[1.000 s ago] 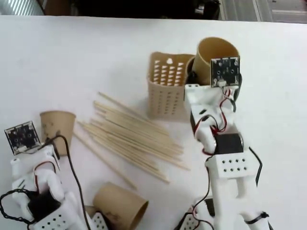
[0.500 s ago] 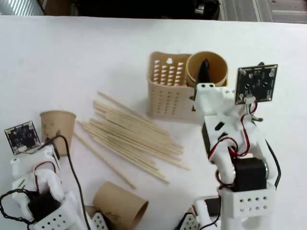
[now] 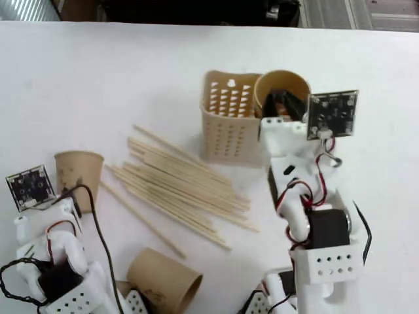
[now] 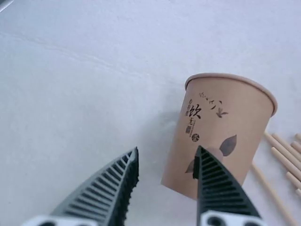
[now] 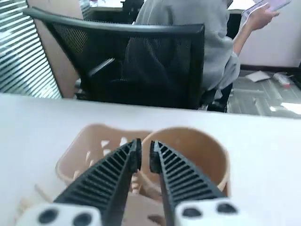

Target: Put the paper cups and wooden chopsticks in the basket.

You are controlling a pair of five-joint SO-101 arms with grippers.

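**A:** How far along is it?

**B:** Partly done, I'd judge. Nearest, beside the left arm [image 3: 59,261], a tipped paper cup [image 3: 163,282] lies on its side on the table [image 3: 98,78]. A little farther, a second paper cup [image 3: 78,171] is on the table too, though I can't tell whether it stands or lies. The wooden chopsticks [image 3: 183,190] are fanned out in a loose heap in the middle. Beyond them the basket [image 3: 226,134] isn't empty. Farthest off, a third paper cup [image 3: 294,84], mouth up, is inside the basket, at its right end.

**A:** So everything is left?

**B:** As far as I can see, no: two cups and all the chopsticks.

**A:** And the arms?

**B:** The left gripper [image 4: 167,150] is low over the table, jaws moderately apart with nothing between them. The second cup is just ahead, off to one jaw's side. The right arm [image 3: 308,216] stretches to the far cup. The right gripper [image 5: 145,142] has its jaws nearly together, one inside the cup and one on the basket side. It has let go of the cup.
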